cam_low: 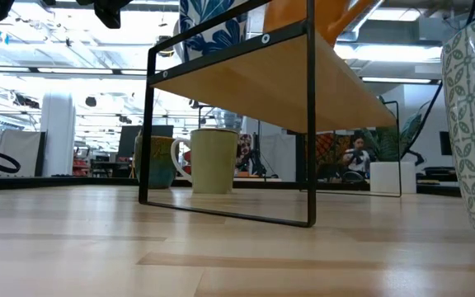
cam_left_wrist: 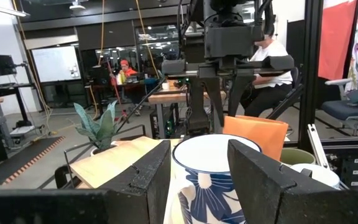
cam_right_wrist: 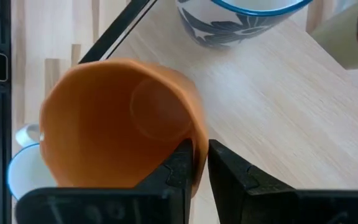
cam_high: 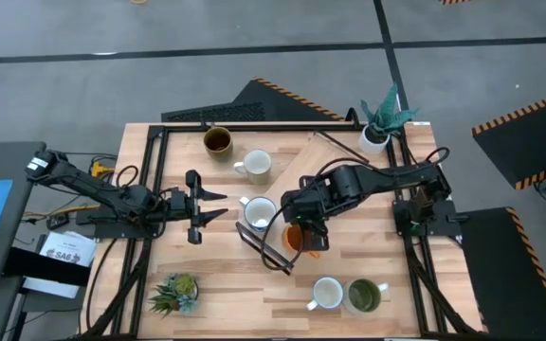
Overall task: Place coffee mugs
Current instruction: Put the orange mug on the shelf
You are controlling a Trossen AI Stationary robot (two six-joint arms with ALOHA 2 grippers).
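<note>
So the right hand (cam_right_wrist: 195,163) is pinched nearly closed on the wall of the orange mug (cam_right_wrist: 120,121), one finger inside the rim and one outside, and the mug is held tilted over a small wooden shelf (cam_high: 273,242) on a thin black frame near the middle of the desk (cam_high: 349,275). A rim pinch like that probably works on glazed ceramic, but the glaze is likely slick and the mug is hung off-centre, so it could swing or slide if moved fast. It's stiff and chippable too, so a gentle set-down is called for.

Just beside it, a white mug with a blue floral print (cam_right_wrist: 241,18) is seen, also on the shelf.

The left hand (cam_high: 207,206) is parked partly open at the left of the shelf, nothing held, with that floral mug (cam_left_wrist: 207,171) framed between its fingers.

Farther out: a pale mug (cam_high: 255,166) and a dark brown mug (cam_high: 217,140) toward the far edge, a white mug (cam_high: 326,293) and an olive green mug (cam_high: 364,296) at the near edge.
</note>
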